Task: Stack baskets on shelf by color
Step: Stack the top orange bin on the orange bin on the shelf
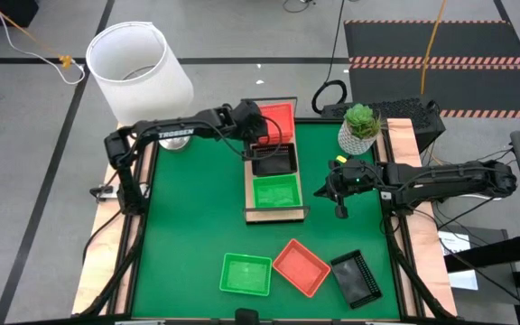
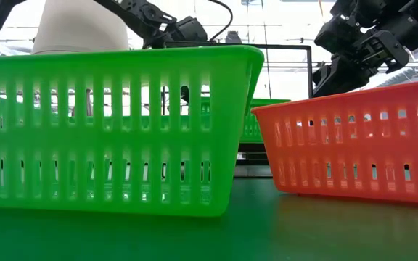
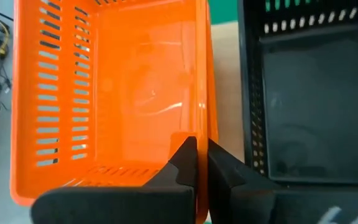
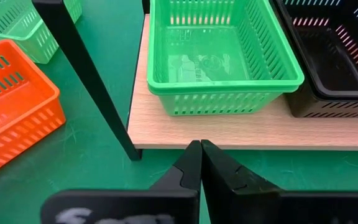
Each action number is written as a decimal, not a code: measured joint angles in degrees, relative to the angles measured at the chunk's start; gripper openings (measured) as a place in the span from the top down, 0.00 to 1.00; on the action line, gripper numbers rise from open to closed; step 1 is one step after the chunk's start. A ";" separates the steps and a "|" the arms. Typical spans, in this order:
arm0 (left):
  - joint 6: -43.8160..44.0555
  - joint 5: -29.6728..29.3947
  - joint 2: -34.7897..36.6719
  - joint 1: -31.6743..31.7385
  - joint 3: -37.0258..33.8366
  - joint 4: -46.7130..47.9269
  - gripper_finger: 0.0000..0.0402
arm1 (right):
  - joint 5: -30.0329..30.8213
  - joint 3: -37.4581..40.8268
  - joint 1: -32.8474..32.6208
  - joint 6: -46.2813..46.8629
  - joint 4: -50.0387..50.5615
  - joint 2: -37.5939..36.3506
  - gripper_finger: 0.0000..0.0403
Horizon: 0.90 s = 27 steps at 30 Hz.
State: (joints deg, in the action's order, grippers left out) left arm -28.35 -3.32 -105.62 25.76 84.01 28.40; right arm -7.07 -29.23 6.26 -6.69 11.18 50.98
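Note:
The light-wood shelf (image 1: pixel 249 185) lies on the green mat and carries an orange-red basket (image 1: pixel 278 116) at its far end, a black basket (image 1: pixel 274 162) in the middle and a green basket (image 1: pixel 276 192) at its near end. My left gripper (image 1: pixel 253 133) is shut on the orange-red basket (image 3: pixel 123 93). My right gripper (image 1: pixel 340 191) is shut and empty, over the mat to the right of the shelf, pointing at the green basket (image 4: pixel 219 56). A green (image 1: pixel 246 273), an orange-red (image 1: pixel 301 267) and a black basket (image 1: pixel 357 276) lie loose near the table's front edge. My left gripper holds the orange-red basket by the wall that faces the black basket (image 3: pixel 207 127), near that wall's left corner. One finger (image 3: pixel 182 165) is inside the basket and the other outside. The fingers come from the table's left, slanting down. Whether the basket's bottom rests on the shelf I cannot tell.
A white cylinder (image 1: pixel 140 68) stands at the far left and a potted plant (image 1: pixel 360 126) at the far right. The shelf's black wire frame leg (image 4: pixel 86 81) stands near my right gripper. In the low view the loose green (image 2: pixel 115 130) and orange-red (image 2: pixel 354 145) baskets fill the foreground.

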 joint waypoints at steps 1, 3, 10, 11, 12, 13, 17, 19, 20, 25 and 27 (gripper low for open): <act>-0.01 0.23 -0.14 0.00 0.00 0.24 0.96 | 0.00 0.00 0.00 0.00 0.00 0.00 1.00; -0.01 0.29 -0.29 0.00 -0.02 0.30 0.93 | 0.00 0.00 0.00 0.02 0.00 0.00 1.00; 0.31 0.29 -0.20 0.00 -0.02 -0.59 0.85 | 0.00 0.00 0.00 0.00 -0.02 0.00 1.00; 0.27 0.29 -0.20 0.00 -0.02 -1.04 0.84 | 0.00 -0.02 0.00 0.00 -0.02 0.00 1.00; 0.19 0.29 -0.20 0.00 -0.02 -1.33 0.83 | 0.00 0.00 0.00 0.00 -0.02 0.00 1.00; 0.17 0.29 -0.20 0.00 -0.02 -1.37 0.82 | 0.00 0.00 0.00 0.01 -0.02 0.00 1.00; -0.26 0.29 -0.20 0.00 -0.02 -1.61 0.76 | 0.00 0.00 0.00 0.00 -0.02 0.00 1.00; -0.32 0.29 -0.20 0.00 -0.02 -1.59 0.73 | 0.00 0.00 0.00 0.01 -0.02 0.00 1.00; -0.32 0.29 -0.20 0.00 -0.02 -1.59 0.71 | 0.00 0.00 0.00 0.00 -0.02 0.00 1.00; 0.82 -0.41 -0.08 0.00 -0.02 -1.47 0.65 | 0.58 0.00 0.00 0.31 -0.13 0.00 1.00; 1.93 -0.54 1.05 -0.24 -0.04 -0.07 0.64 | 4.10 0.00 -0.01 1.35 -0.20 0.01 1.00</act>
State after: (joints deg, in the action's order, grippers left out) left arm -26.42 -3.86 -104.56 25.52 83.96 28.32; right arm -2.97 -29.23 6.25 -5.34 10.98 50.99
